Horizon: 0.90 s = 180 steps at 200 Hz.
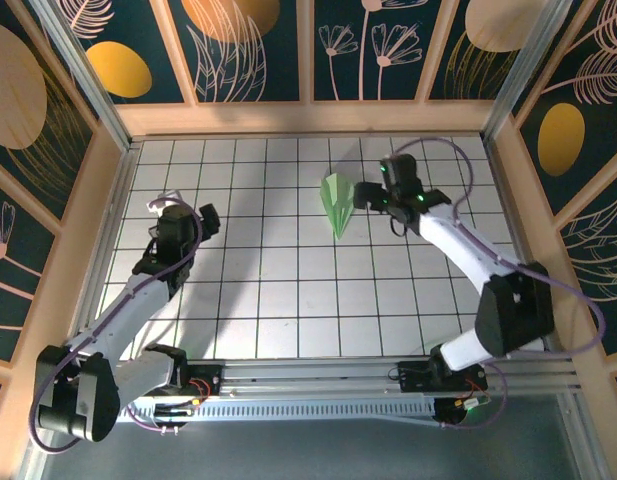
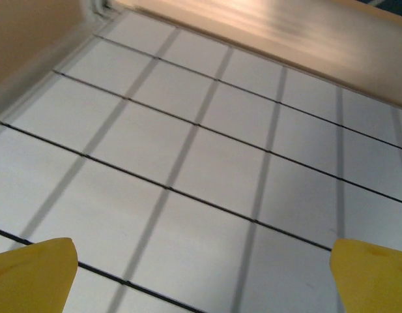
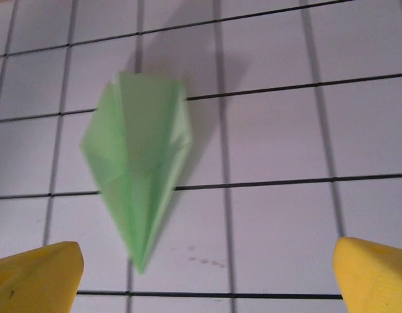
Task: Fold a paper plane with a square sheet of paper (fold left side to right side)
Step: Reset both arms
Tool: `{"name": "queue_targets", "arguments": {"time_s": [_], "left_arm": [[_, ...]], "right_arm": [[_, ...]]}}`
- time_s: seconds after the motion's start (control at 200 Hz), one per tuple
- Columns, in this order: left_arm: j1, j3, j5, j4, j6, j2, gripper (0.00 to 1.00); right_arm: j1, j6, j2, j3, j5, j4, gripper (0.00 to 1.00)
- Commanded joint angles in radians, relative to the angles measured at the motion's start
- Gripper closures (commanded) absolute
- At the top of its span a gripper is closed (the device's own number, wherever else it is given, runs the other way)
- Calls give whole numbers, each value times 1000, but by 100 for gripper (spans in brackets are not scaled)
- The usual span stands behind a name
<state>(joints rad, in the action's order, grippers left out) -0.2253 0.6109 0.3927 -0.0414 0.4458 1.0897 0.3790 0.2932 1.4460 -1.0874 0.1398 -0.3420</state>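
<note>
The finished paper plane [image 1: 337, 203] lies flat on the gridded worktop [image 1: 268, 290], nose toward the arms. The right tool [image 1: 368, 195] hovers just beside it, jaws wide apart and empty, seemingly done folding; the left tool [image 1: 206, 216], likewise spread, hangs well apart.

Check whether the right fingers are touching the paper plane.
Apart. The right wrist view shows bare tile between the paper plane and both right fingers.

Free tiles [image 1: 268, 290] all around paper plane [image 1: 336, 203]
</note>
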Motion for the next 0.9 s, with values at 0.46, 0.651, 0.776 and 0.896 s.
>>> {"name": "queue_targets", "arguments": {"time_s": [0.46,0.651,0.776,0.896], "left_arm": [[127,-173,46,-435,-261,109,1],[131,-192,31,-478,-296,122,1],[133,-215,14,-535,-324,140,1],[133,-246,3,-621,-354,157,1]], "right_arm": [[-272,-176,-208,697,177,934,1],[-282,-261,-144,863,137,1368,1],[-298,-313,-76,897,57,1541,1],[-343,-313,35,924,-11,1711,1]]}}
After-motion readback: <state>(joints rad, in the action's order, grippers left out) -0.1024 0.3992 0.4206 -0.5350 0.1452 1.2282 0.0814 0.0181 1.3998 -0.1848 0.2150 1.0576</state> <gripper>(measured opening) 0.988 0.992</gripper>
